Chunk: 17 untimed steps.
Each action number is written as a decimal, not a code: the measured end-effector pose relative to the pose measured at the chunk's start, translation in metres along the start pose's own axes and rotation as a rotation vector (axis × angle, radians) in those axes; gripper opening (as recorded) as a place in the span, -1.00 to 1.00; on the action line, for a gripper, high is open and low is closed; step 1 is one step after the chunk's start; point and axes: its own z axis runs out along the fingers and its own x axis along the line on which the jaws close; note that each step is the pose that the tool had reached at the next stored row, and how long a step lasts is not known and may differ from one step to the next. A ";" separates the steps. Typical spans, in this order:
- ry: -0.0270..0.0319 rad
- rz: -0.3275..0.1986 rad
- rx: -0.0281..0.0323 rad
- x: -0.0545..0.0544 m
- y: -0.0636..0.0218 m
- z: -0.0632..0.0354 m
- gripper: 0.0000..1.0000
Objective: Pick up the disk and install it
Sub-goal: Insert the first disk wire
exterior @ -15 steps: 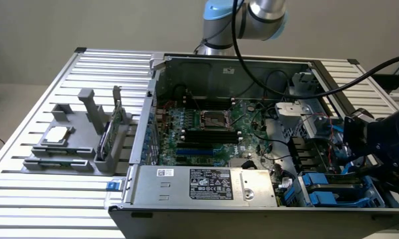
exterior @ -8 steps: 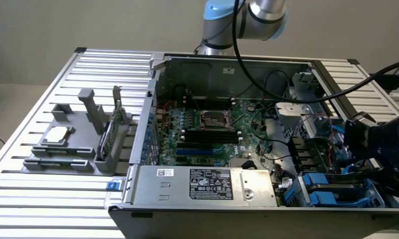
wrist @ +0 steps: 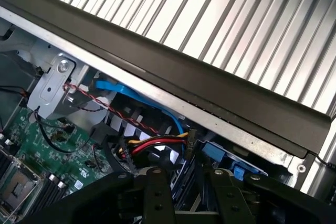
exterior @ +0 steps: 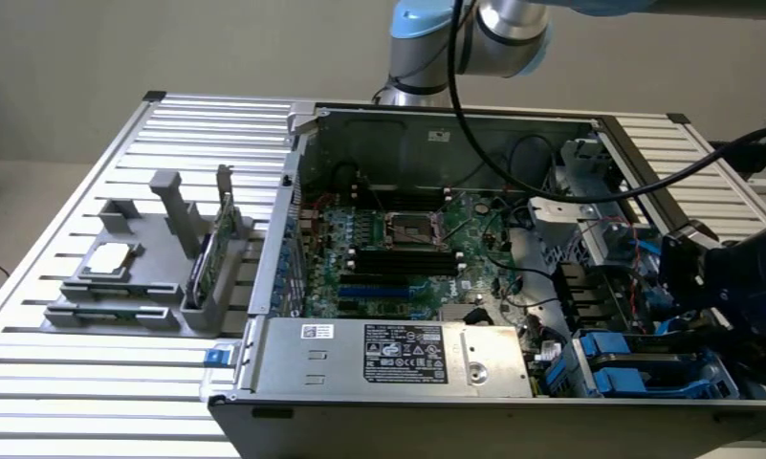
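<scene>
Two bright blue plastic rails mark the disk (exterior: 648,371), low in the drive bay at the open steel case's (exterior: 396,359) corner, on the exterior view's lower right. The black claw (wrist: 186,179) hovers just above it, and I cannot tell its grip. Reaching in to grip the disk looks like the step in hand; it calls for keeping square and clear of the loose red cables (wrist: 157,142).

Bright, even light makes the ribs of the table (exterior: 64,402) glare white around the computer case (exterior: 421,143). Inside the case, the cable-filled corner lies in shadow, and the gripper (wrist: 191,203) above it shows nearly black.
</scene>
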 end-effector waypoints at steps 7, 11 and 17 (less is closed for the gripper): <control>-0.0009 0.015 0.0030 0.001 0.0020 0.0023 -0.37; -0.0006 0.027 0.0085 0.003 0.0029 0.0028 -0.63; 0.0040 0.042 0.0224 0.005 0.0029 0.0012 -0.66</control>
